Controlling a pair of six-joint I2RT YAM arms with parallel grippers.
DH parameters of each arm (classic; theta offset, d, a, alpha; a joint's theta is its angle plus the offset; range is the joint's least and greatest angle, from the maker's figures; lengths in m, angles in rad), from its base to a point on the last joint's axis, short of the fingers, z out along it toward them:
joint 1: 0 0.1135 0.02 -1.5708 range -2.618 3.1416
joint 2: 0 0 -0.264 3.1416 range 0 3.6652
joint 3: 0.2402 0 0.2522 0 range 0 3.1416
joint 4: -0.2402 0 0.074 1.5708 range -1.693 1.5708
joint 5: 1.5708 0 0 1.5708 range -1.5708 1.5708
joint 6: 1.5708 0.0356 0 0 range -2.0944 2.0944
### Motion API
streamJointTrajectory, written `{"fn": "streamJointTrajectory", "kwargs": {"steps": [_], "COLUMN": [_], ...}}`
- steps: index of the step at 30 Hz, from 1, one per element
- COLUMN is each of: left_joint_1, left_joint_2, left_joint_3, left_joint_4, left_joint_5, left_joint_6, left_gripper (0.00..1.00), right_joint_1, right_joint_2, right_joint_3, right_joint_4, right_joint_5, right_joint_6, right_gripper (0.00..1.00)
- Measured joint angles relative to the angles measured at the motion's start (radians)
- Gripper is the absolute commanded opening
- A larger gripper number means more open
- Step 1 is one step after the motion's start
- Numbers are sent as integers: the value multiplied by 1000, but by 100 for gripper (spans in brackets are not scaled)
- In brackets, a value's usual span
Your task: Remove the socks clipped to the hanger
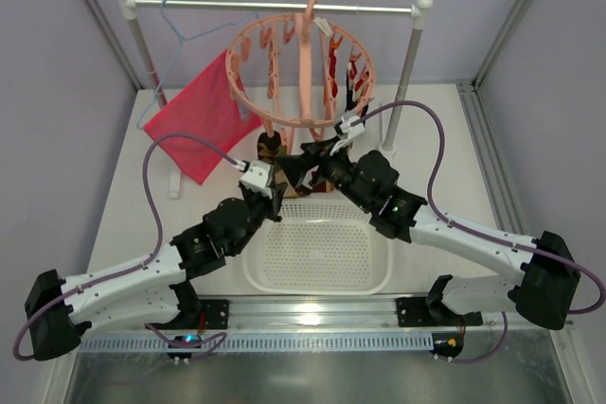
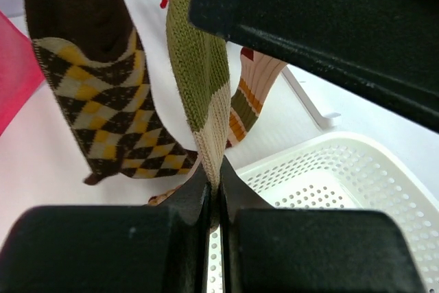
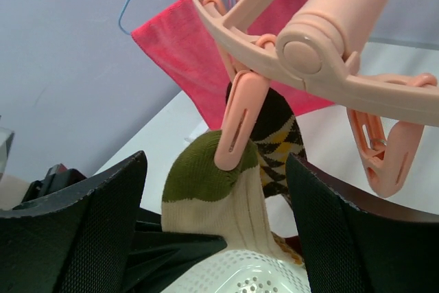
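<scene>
The salmon-pink ring hanger (image 1: 301,73) hangs from a rail. One of its clips (image 3: 240,125) pinches the olive toe of a cream sock (image 3: 226,197). My left gripper (image 2: 214,169) is shut on that sock's lower end (image 2: 206,101), just under the ring (image 1: 277,180). My right gripper (image 3: 216,162) is open, with a finger on each side of the clip and not touching it (image 1: 308,160). A brown argyle sock (image 2: 103,101) hangs to the left, and a striped tan sock (image 2: 250,97) behind. More dark red socks (image 1: 358,78) hang at the ring's right side.
A white perforated basket (image 1: 317,248) sits on the table below both grippers. A pink-red cloth (image 1: 204,115) and a light-blue wire hanger (image 1: 175,26) hang at the rail's left. The rail's posts (image 1: 407,73) stand to either side.
</scene>
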State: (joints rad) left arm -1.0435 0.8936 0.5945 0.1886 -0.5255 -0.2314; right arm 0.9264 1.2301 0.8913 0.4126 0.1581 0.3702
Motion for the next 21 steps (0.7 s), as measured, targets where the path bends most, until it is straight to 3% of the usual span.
{"fn": "streamJointTrajectory", "kwargs": {"steps": [21], "left_joint_1": [3], "left_joint_2": [11], "left_joint_3": [13], "left_joint_4": [-3], "left_joint_5": [47], "left_joint_6": [-53], "left_gripper": [0], "right_joint_1": [0], "right_joint_2": [34], "right_joint_3": [75], "right_joint_4": [-58], "right_joint_5": [103], "right_joint_6": [-4], "right_gripper": [82]}}
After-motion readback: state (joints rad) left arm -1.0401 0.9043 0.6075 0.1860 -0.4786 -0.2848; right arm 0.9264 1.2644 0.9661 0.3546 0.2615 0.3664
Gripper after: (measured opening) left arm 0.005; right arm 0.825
